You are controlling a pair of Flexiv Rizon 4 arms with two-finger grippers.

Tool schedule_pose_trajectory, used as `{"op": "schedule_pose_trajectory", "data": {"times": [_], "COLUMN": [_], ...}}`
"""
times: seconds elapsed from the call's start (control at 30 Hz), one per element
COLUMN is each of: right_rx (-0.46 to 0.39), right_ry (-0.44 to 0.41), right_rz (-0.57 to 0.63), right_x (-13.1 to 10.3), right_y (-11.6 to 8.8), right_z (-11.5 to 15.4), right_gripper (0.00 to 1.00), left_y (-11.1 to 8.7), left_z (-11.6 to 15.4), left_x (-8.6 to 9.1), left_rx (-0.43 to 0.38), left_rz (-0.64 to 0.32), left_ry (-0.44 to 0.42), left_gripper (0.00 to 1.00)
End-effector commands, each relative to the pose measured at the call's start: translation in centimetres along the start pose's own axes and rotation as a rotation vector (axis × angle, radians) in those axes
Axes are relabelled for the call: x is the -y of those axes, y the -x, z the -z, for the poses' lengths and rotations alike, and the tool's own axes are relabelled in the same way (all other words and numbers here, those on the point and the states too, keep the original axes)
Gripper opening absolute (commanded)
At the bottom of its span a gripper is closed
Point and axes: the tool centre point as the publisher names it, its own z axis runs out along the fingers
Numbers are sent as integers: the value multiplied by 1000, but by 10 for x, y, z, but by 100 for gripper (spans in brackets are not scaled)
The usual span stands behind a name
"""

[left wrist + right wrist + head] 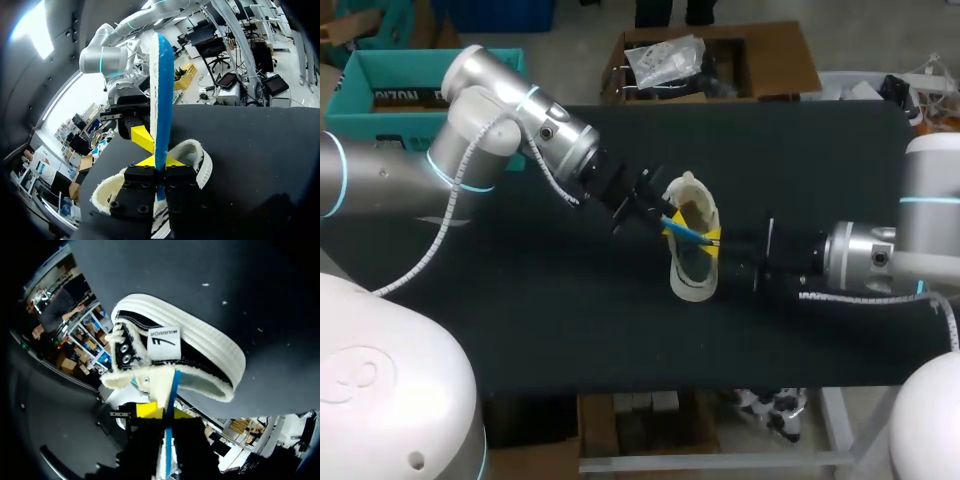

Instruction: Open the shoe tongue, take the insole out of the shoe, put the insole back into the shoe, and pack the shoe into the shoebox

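A shoe [692,275] with a white sole, black upper and fleecy lining lies mid-table. Its insole [688,233], blue on one face and white on the other, stands out of the shoe's opening. My left gripper [670,225] comes in from the left and is shut on the insole. In the left wrist view the insole [162,100] rises edge-on from between that gripper's [159,162] fingers, above the shoe [197,160]. My right gripper [712,240] comes from the right and is closing on the same insole [170,390] just outside the shoe [200,347]; its tips [164,411] flank the blue edge.
A teal open box [380,95] stands at the far left, behind my left arm. The black table top [570,330] lies bare in front of the shoe and to both sides of it.
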Motion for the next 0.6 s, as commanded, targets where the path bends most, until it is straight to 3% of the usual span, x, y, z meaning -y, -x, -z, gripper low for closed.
{"op": "schedule_pose_trajectory", "data": {"times": [0.03,0.27,0.6], "right_rx": [10,17,2], "right_ry": [10,13,24], "right_rz": [6,58,79], "right_x": [3,-5,-29], "right_y": [0,-1,1], "right_z": [-4,-6,-11], "right_gripper": [0,0,0], "left_y": [-1,-1,-4], "left_z": [-2,-6,-15], "left_x": [3,0,-26], "left_rx": [-7,-3,3], "left_rz": [-11,-35,-29], "left_ry": [23,55,75], "left_gripper": [0,0,0]}}
